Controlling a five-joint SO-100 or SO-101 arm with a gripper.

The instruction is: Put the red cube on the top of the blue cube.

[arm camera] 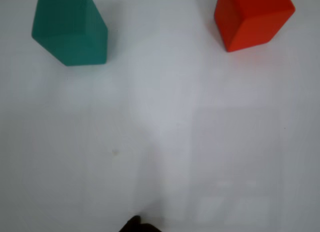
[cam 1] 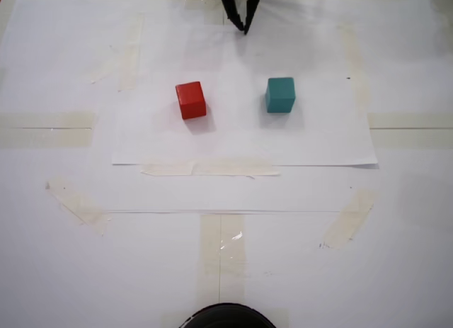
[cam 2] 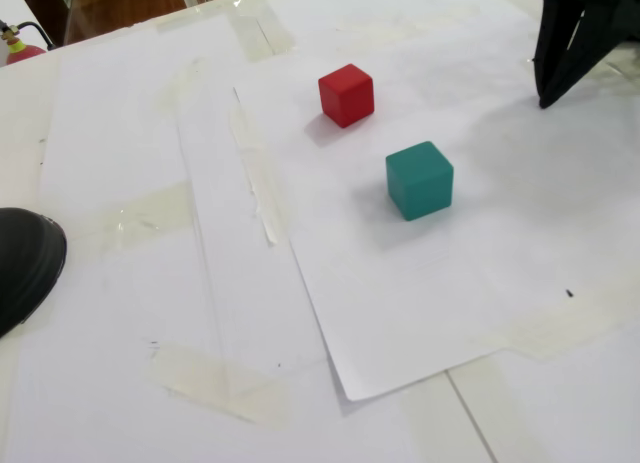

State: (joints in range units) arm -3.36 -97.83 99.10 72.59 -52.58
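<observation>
Red cube (cam 1: 191, 100): sits flat on the white paper (cam 1: 318, 140), left of the blue cube in a fixed view; untouched.
Blue cube (cam 1: 280, 95): same sheet, well apart from the red one, same size, top face bare.
Gripper (cam 1: 243, 23): hangs beyond both cubes near the far edge, roughly between them, holding nothing.
Jaws: tips meet at a point in a fixed view, so they read as closed; must part before any grasp.
Wrist view: both cubes at the top edge, red (arm camera: 252, 19) right, blue (arm camera: 70, 29) left; only a dark sliver of the gripper shows at the bottom edge.
Handling (judged): small, rigid, matte, likely light; plain faces should not slip.
Grasp point (judged): two opposite side faces, mid-height, pads square to them.
Risk (judged): skewed grip may twist the cube; off-centre release tips it off.
</observation>
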